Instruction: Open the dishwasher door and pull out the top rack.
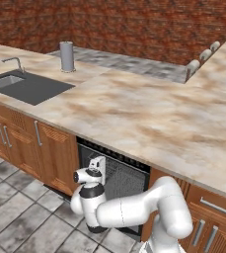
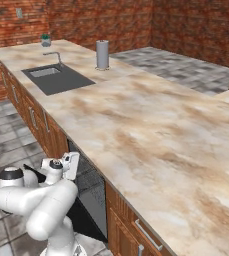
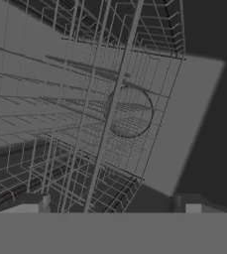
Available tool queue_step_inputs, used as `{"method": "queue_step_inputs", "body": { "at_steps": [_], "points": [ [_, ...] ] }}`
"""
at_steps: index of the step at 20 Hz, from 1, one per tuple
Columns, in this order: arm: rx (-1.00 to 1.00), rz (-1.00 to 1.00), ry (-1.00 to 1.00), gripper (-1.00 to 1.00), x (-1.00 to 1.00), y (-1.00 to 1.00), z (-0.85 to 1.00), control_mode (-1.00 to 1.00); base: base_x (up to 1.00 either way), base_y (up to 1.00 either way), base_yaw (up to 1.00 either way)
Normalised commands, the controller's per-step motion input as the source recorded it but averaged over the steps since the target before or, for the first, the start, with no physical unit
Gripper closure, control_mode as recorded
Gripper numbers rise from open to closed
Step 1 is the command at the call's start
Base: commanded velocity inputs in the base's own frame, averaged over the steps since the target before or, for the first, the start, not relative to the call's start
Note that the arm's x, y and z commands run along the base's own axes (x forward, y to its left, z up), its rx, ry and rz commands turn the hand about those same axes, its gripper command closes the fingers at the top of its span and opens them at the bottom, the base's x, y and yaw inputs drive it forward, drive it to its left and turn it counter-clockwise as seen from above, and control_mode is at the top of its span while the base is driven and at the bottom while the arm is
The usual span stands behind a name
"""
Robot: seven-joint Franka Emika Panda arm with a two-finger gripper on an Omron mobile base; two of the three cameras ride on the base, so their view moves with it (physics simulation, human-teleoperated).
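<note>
My own arm covers the dishwasher door (image 2: pixel 88 220) mostly. Top rack (image 3: pixel 85 124) runs off the hand view's left and top edges. My fingertips (image 3: pixel 35 203) are cut by the bottom band; jaw gap unclear.

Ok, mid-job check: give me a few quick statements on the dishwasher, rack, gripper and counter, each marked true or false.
1. The flat black dishwasher door is closed flush with the brown cabinets. False: it is swung down open.
2. The two-finger gripper faces the grey thin-wire top rack, fingers spread apart. True.
3. The gripper is clamped on a mug. False: nothing sits between its fingers.
4. A grey cylinder stands upright on the marble counter beyond the dark sink. True.
5. The sink lies directly above the dishwasher. False: it sits off to the side, over wooden cabinets.
</note>
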Motion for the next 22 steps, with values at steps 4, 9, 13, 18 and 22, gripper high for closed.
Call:
{"method": "queue_step_inputs", "body": {
  "at_steps": [4, 9, 13, 18, 22],
  "points": [
    [-0.35, -0.08, -0.02, -1.0, 0.0, 0.25, -1.0, -1.0, 0.0, 0.0, 0.0],
    [-0.36, -0.07, -0.03, -1.0, -0.03, 0.31, -1.0, -1.0, 0.0, 0.0, 0.0],
    [-0.35, -0.07, -0.04, -1.0, 0.0, 0.25, -0.94, -1.0, 0.0, 0.0, 0.0],
    [-0.29, -0.07, -0.01, -1.0, 0.0, 0.11, -0.73, -1.0, 0.0, 0.0, 0.0],
    [-0.24, -0.08, 0.0, -1.0, 0.0, 0.07, -0.79, -1.0, 0.0, 0.0, 0.0]
  ]
}}
